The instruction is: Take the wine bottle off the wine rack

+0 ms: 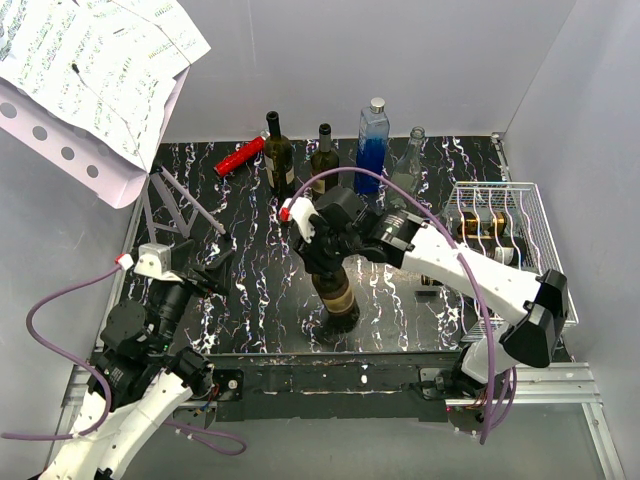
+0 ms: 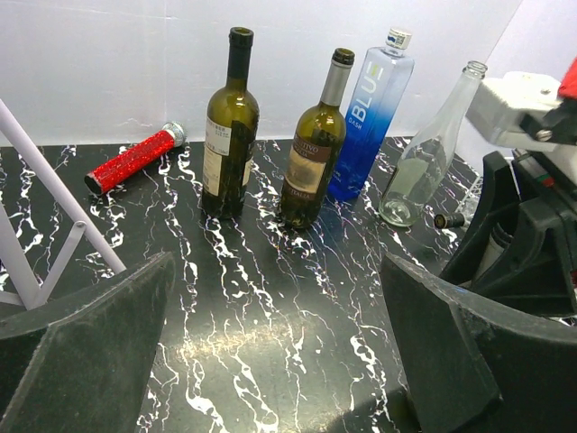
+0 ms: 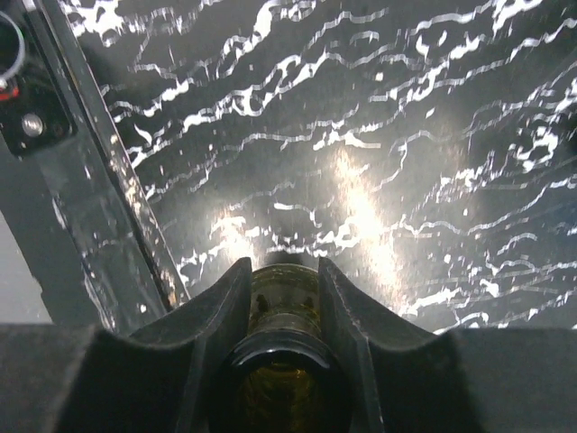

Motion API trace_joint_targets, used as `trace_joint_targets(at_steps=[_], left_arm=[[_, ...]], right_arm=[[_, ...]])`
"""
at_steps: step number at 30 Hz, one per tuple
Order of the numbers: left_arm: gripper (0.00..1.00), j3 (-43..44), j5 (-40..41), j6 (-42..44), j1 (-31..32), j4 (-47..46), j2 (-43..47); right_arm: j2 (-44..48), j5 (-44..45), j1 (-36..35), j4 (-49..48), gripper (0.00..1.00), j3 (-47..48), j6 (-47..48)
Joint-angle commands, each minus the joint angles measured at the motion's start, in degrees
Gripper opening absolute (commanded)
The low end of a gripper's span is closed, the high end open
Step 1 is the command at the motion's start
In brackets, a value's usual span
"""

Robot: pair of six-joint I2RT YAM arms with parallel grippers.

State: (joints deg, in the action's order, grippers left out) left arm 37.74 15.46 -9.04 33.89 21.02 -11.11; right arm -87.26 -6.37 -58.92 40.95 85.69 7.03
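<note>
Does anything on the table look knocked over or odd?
Only the red glitter tube lies on its side at the back left, near the upright dark bottle. No spill or breakage shows.

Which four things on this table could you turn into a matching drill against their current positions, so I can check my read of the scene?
Things:
1. centre wine bottle
2. blue bottle
3. red glitter tube
4. far-right bottle

Positions:
A. lying on its side, back left of the table
B. upright, neck between the fingers of the right gripper
C. lying inside the wine rack
D. standing in the back row, ungripped

Pairs: 1-B, 2-D, 3-A, 4-C.
</note>
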Motion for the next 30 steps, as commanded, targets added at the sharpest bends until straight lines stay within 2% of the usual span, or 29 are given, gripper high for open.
trace_joint_targets(at_steps=[1, 14, 16, 18, 20, 28, 30], left_arm=[[0.98, -0.47, 0.45, 0.42, 0.21, 0.52, -1.72], [0.98, -0.56, -0.43, 0.6, 0.21, 0.43, -3.91], [0.98, -0.56, -0.87, 0.51, 0.21, 0.34, -4.26], [0.98, -0.38, -2.1, 0.43, 0.21, 0.43, -4.7], [0.98, -0.21, -4.12, 0.34, 0.21, 0.34, -5.23], [0.98, 1.11, -14.22, -0.28, 0.21, 0.52, -8.74], [0.98, 1.55, -17.9, -0.63, 0.21, 0.61, -9.97]], right_arm=[[4.64, -0.48, -1.03, -13.6, 0.01, -2.36, -1.84], [8.42, -1.45, -2.78, -25.56, 0.03, -12.65, -2.9], [9.3, -0.93, -3.05, -26.62, 0.13, -13.61, -2.9], [10.0, -0.84, -3.05, -27.24, 0.3, -14.32, -2.9], [10.88, -0.05, -3.31, -27.33, 0.43, -14.85, -2.63], [14.83, 2.5, -3.84, -26.36, 0.67, -15.64, -0.61], [16.76, 2.42, -3.93, -26.71, 0.69, -15.9, -0.7]])
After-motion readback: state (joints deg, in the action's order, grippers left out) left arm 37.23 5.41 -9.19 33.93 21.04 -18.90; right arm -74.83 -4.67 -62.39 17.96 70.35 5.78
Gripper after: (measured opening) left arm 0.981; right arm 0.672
